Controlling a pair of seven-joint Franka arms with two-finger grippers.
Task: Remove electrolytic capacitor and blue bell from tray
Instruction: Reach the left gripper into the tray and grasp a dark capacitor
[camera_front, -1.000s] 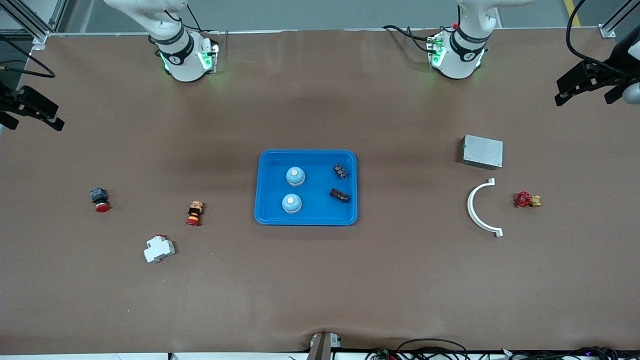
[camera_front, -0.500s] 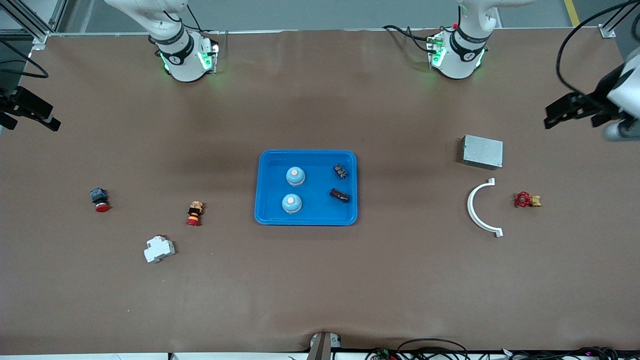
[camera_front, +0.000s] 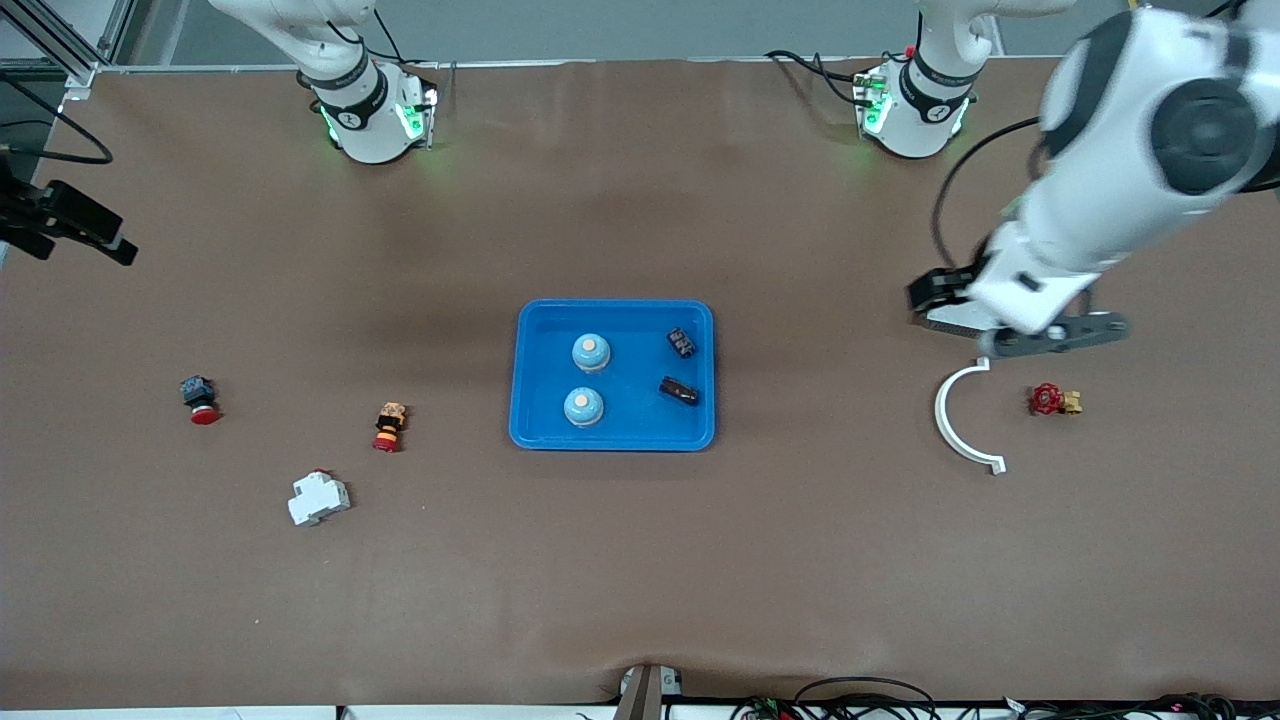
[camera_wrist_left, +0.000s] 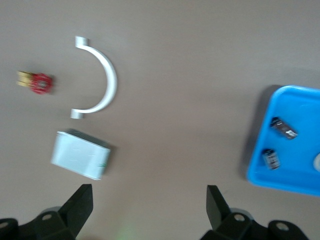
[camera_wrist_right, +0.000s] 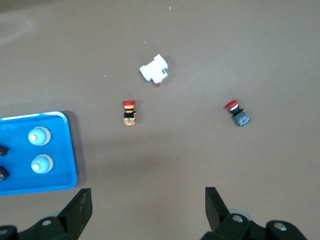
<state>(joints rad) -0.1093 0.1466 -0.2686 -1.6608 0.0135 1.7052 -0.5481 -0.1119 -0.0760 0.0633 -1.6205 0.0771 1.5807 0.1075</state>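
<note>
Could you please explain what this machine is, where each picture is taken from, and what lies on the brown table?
These are two white robot arms, each ending in a two-finger gripper. One picture looks down from across the table; the others come from cameras on each wrist.

The left gripper, open, hangs over the grey metal box. The right gripper, open, waits at its table end. Neither holds anything.

A blue plastic tray holds two pale blue dome bells and two small dark capacitors. Around it lie a white curved bracket, a red valve, two red push buttons and a white breaker.

Grey box (camera_front: 945, 318) mostly hidden under the left arm; tray (camera_wrist_left: 260, 165) cut off
</note>
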